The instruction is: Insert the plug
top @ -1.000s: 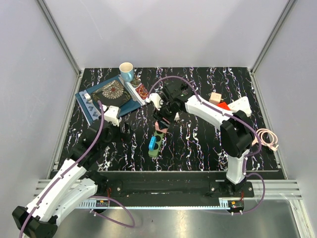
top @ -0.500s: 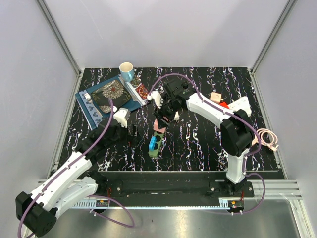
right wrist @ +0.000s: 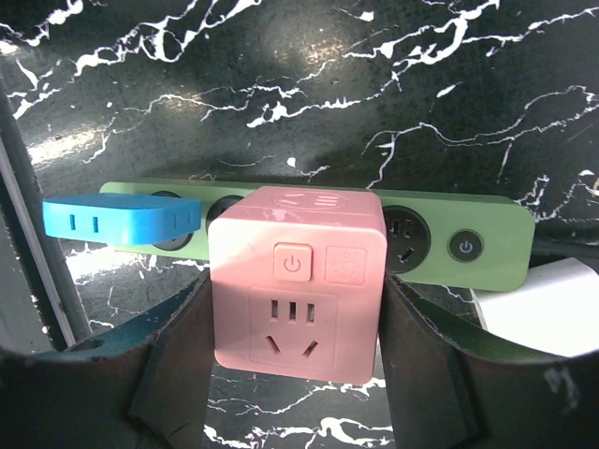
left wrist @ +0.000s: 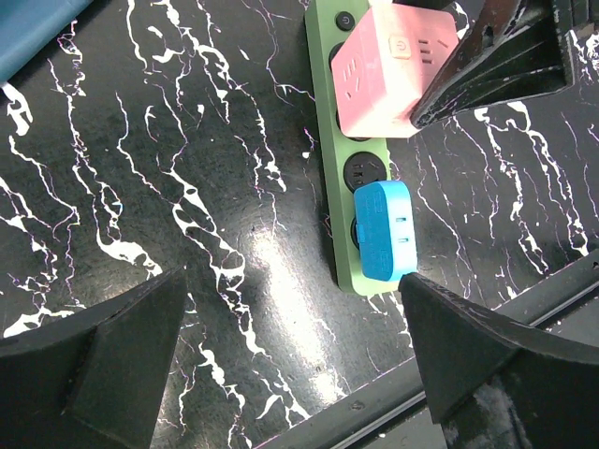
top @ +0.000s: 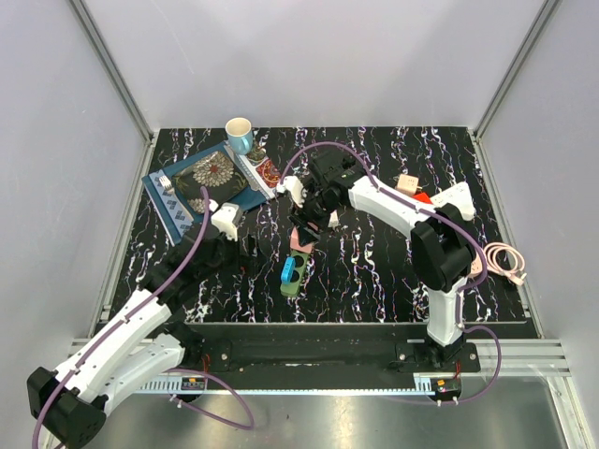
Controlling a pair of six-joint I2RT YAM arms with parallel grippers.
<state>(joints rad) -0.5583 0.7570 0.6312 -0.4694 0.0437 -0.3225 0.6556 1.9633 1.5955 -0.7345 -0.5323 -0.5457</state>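
A green power strip lies on the black marbled table, with a blue plug seated near its near end. My right gripper is shut on a pink cube plug, its fingers pressing both sides. The cube sits over the strip between the blue plug and the switch end; whether its pins are in a socket is hidden. My left gripper stands wide open, low beside the strip, one fingertip close to the blue plug. The pink cube shows at the top of that view.
A blue mat with a patterned plate, a fork and a cup lies at the back left. A wooden block and a red and white item lie at the right, with a coiled pink cable.
My left gripper has moved right, closer to the strip, and stays open. The right gripper has shifted the pink cube slightly to the left.
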